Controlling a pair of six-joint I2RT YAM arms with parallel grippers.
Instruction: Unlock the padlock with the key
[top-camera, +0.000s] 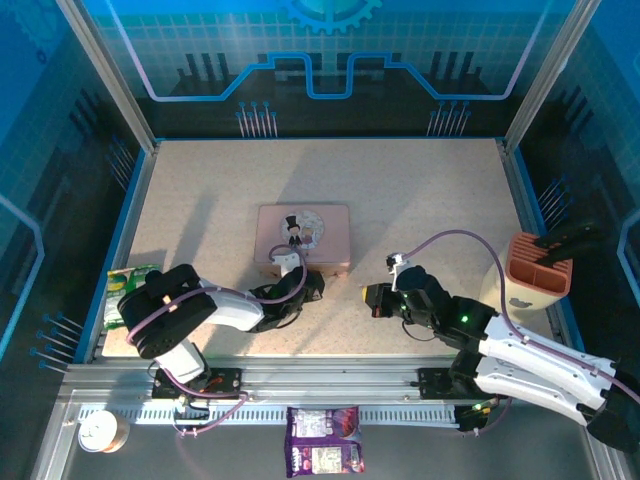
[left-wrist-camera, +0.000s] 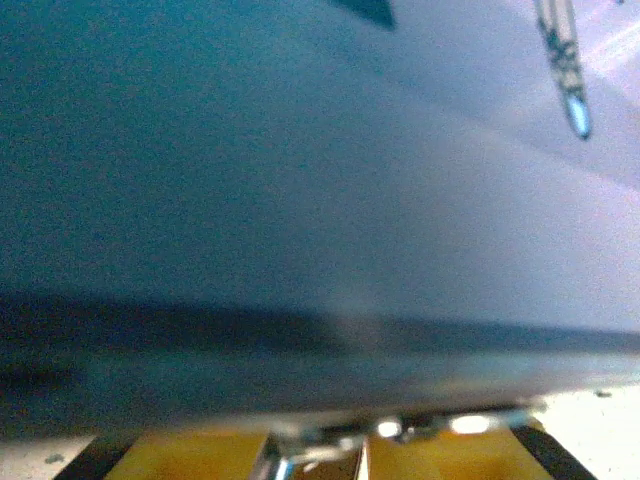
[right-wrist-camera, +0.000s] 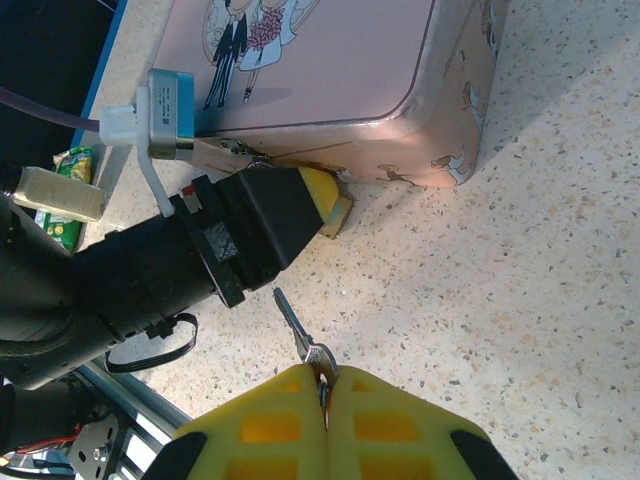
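Yellow-padded right hand (right-wrist-camera: 323, 386) clamps the key (right-wrist-camera: 297, 327); the left hand (right-wrist-camera: 332, 205) is part open.

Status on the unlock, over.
Right claw shut on key. Left claw at near edge of pink tin, part open. Key points toward left claw.

Blue-tinted light, soft shadows, left wrist view v. blurred, right sharp

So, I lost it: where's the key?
In the right wrist view, the key is pinched in the right gripper, pointing toward the left gripper beside the pink tin.
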